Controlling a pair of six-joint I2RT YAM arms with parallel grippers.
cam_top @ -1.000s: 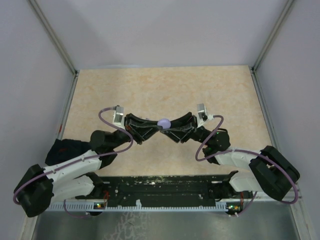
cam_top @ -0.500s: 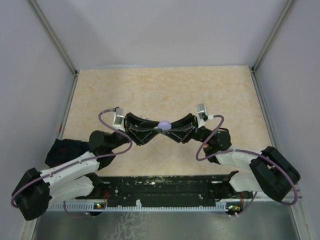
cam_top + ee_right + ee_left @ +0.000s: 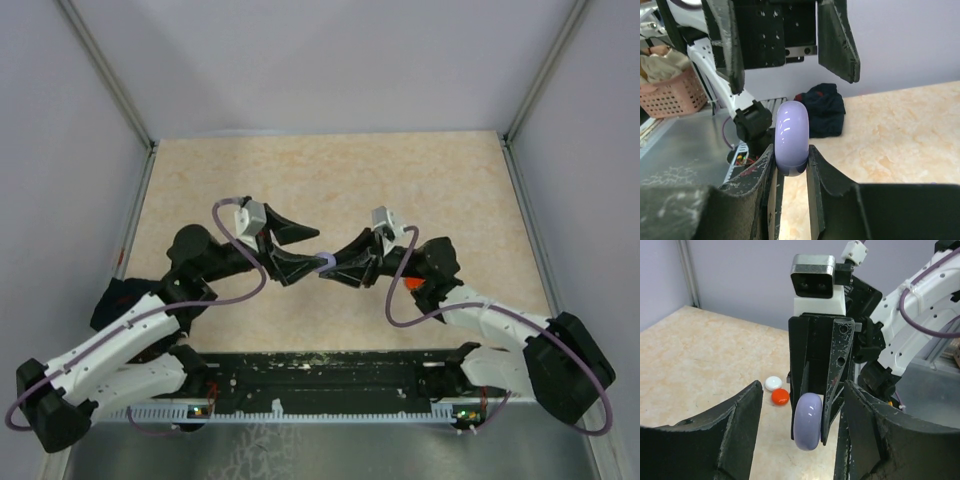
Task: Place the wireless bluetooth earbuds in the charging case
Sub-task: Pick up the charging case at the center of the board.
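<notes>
Lavender round case (image 3: pixel 808 421) on edge, in the air above the bench (image 3: pixel 330 180) | flat faces pinched by right fingers (image 3: pixel 834 371) | left fingers (image 3: pixel 737 432) spread wide, touching nothing | case just ahead of their tips, in line with the gap | earbuds not in view | judged: right arm nearer, carries it

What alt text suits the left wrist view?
The right pincer holds a lilac round case on edge, framed by the open left pincer. Behind, a white disc and a red disc lie side by side on the beige table.
</notes>
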